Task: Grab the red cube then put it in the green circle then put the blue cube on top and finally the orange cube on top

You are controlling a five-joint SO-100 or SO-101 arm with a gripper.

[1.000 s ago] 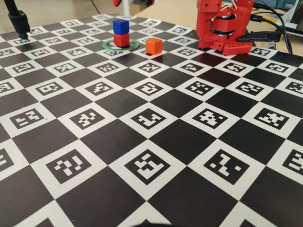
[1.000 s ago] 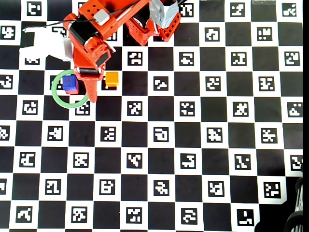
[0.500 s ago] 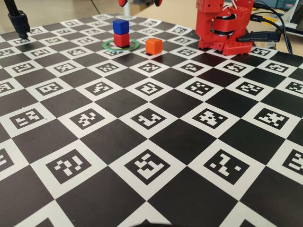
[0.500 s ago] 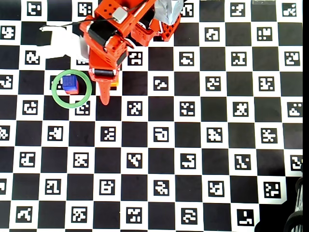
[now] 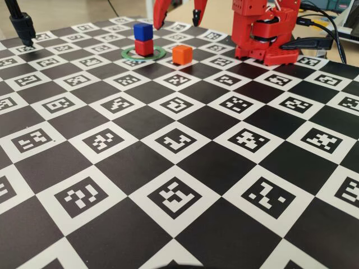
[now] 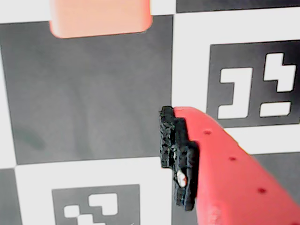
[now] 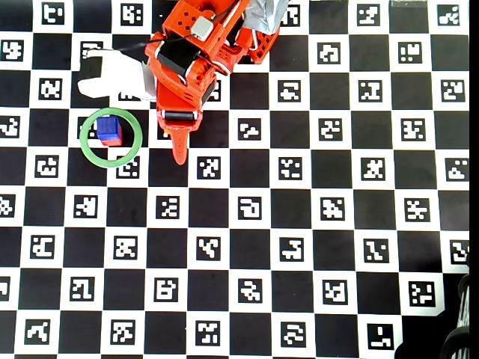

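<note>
- My jaws (image 5: 178, 17) are spread and empty, hanging above the orange cube (image 5: 182, 54) for a straddling grasp.
- The orange cube rests on the tabletop (image 5: 185, 168), at 3 o'clock of the green circle (image 5: 157, 54).
- Inside the circle, the blue cube (image 5: 143, 31) sits on the red cube (image 5: 144, 47), ready for a third.

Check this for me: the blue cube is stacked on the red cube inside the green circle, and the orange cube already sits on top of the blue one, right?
Not quite. The fixed view shows the blue cube stacked on the red cube inside the green circle, but the orange cube is not on top; it sits on the board to the right of the circle, apart from the stack.
</note>
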